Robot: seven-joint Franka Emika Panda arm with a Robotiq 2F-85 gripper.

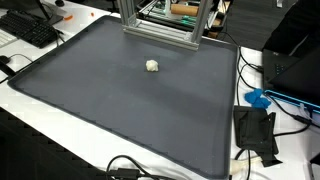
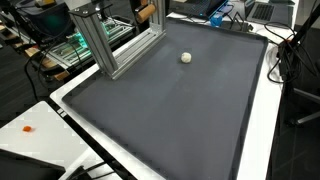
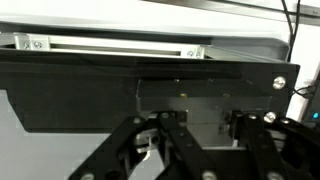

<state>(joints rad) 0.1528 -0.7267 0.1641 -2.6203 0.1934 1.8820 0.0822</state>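
Fingertips are cut off at the bottom of my wrist view, so I can't tell how wide the gripper (image 3: 200, 150) is. In an exterior view: aluminium frame (image 2: 105, 40), then 1 small white ball (image 2: 186, 58) on the dark mat (image 2: 170, 120). Where it lies from the gripper, no clue.

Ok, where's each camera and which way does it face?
In an exterior view: high, looking down across the mat to the ball and aluminium frame; no arm shows.
In an exterior view: raised by a mat corner, facing diagonally toward the ball; no arm shows.
Wrist view: high, looking down on the aluminium frame; end effector at bottom.
Both exterior views share mat, ball, frame.
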